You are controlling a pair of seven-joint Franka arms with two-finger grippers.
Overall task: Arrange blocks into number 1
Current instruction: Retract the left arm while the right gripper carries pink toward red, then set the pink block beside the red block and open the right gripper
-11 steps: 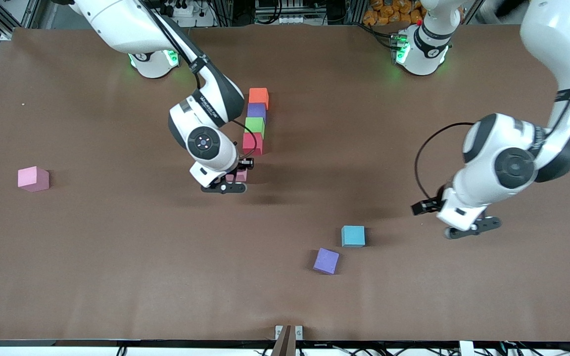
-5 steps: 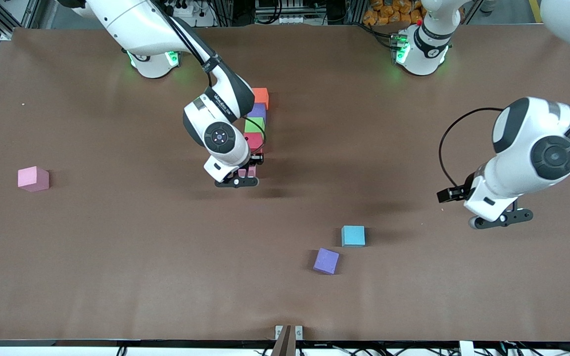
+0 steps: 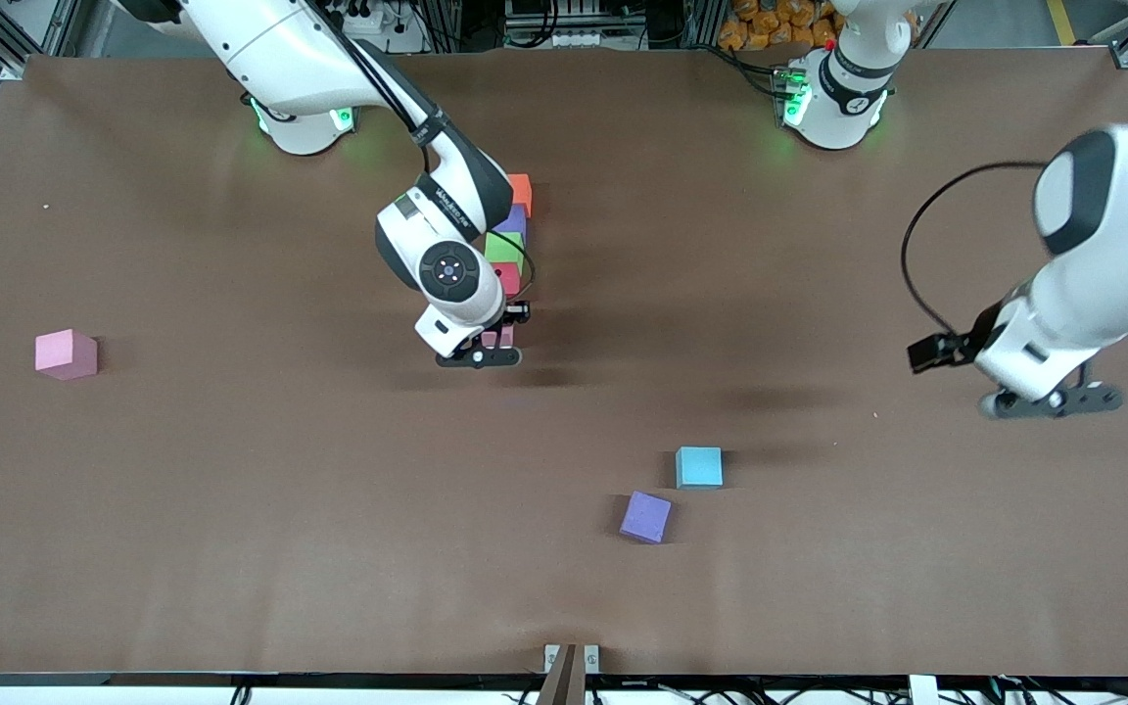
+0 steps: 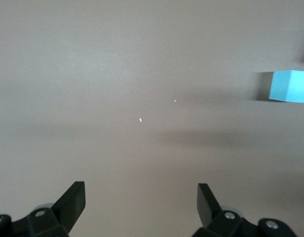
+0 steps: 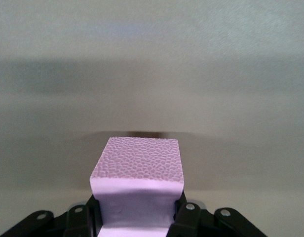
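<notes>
The right gripper (image 3: 492, 345) is clamped on a pink block (image 5: 137, 186), which the right wrist view shows squeezed between the fingers with its sides dented; over the last second it has carried that block in from a spot slightly off the column toward the right arm's end, and now holds it at the nearer end of the line, just beside the red block (image 3: 508, 278). The line itself runs orange block (image 3: 521, 191), purple block (image 3: 513, 219), green block (image 3: 503, 246), then red, orange farthest from the front camera; the arm covers part of it, so I cannot tell whether the pink one touches red yet, nor whether it rests on the table (image 3: 231, 509).

The left gripper (image 3: 1052, 401) has meanwhile drawn back toward the left arm's end of the table, fingers spread wide and empty (its wrist view shows only bare surface and the light blue block (image 4: 290, 86) at the edge); it seems to be clearing out to wait.

Three cubes lie loose: a second pink block (image 3: 66, 353) near the right arm's end, the light blue one, and a second purple block (image 3: 645, 516) just nearer the camera. I judge the figure nearly complete; what remains is to set the held block flush and let go.
</notes>
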